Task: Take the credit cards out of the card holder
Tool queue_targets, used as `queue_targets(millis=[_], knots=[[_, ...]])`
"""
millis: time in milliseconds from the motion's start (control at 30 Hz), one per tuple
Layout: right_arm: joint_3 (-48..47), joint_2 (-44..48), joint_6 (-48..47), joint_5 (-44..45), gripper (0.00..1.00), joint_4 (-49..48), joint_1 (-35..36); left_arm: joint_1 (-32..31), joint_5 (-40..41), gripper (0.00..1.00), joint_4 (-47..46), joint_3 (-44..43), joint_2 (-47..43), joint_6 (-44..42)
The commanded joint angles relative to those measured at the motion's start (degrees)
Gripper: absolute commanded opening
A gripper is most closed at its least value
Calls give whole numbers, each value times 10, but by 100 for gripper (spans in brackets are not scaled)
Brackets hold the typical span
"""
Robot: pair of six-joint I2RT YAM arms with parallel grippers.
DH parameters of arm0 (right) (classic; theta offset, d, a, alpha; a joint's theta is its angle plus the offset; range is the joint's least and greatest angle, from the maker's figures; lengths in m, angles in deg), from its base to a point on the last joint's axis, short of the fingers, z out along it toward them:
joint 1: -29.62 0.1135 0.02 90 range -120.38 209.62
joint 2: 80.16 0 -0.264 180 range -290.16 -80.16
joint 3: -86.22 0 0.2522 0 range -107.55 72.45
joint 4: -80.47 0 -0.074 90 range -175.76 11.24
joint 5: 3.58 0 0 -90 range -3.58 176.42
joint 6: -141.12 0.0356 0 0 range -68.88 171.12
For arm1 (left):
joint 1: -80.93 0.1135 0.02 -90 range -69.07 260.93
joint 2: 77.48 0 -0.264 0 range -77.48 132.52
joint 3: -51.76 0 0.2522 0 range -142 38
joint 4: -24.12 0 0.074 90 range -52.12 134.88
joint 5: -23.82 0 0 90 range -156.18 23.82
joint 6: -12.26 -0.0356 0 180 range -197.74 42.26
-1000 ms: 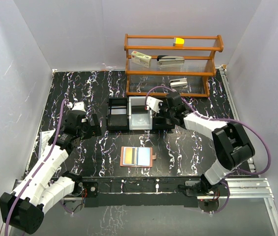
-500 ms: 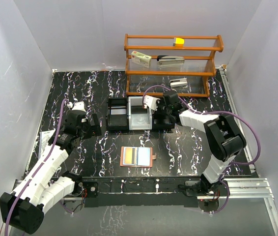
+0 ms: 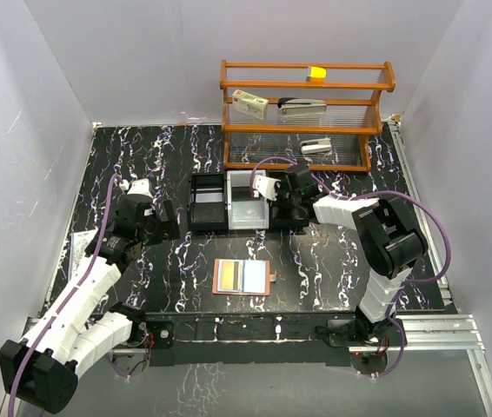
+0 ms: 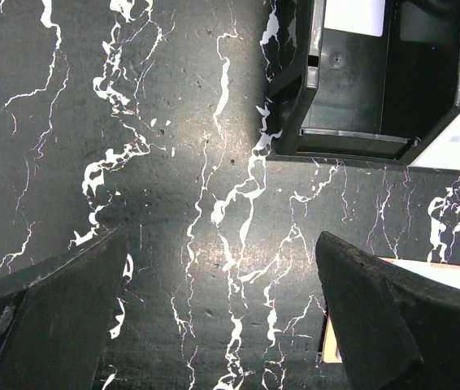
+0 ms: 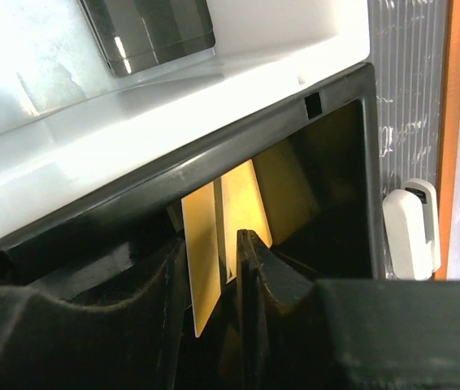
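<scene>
The salmon-pink card holder [image 3: 244, 277] lies open and flat on the near middle of the table, with a yellow-orange and a pale blue credit card in its pockets. Its corner shows in the left wrist view [image 4: 456, 276]. My right gripper [image 3: 279, 201] reaches into the right compartment of the black tray [image 3: 207, 201]. In the right wrist view a yellow-orange card [image 5: 201, 260] stands on edge between the slightly parted fingers of the right gripper [image 5: 206, 244], with a gap on its right side. My left gripper [image 4: 222, 240] hangs open and holding nothing over bare table, left of the tray [image 4: 352, 81].
A wooden shelf rack [image 3: 302, 113] stands behind the tray and holds a white-and-red box [image 3: 250, 104], a stapler [image 3: 302, 105], a yellow block [image 3: 316, 74] and a white item [image 3: 316, 147]. White walls close in on three sides. A paper [image 3: 79, 243] lies at the left edge.
My right arm has pushed left and further into the tray's right compartment, and its jaws have parted from shut around the yellow-orange card. The left arm has stayed still.
</scene>
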Motion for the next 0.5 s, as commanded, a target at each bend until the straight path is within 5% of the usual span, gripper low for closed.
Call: queue_targets(millis=[0,467], knots=[[5,27,1,-16,29,-26,-12,3,1,99,0,-3,-2,-6],[-14,12,25,9,51,-27,-22,3,-11,99,-4,-1,8,-8]])
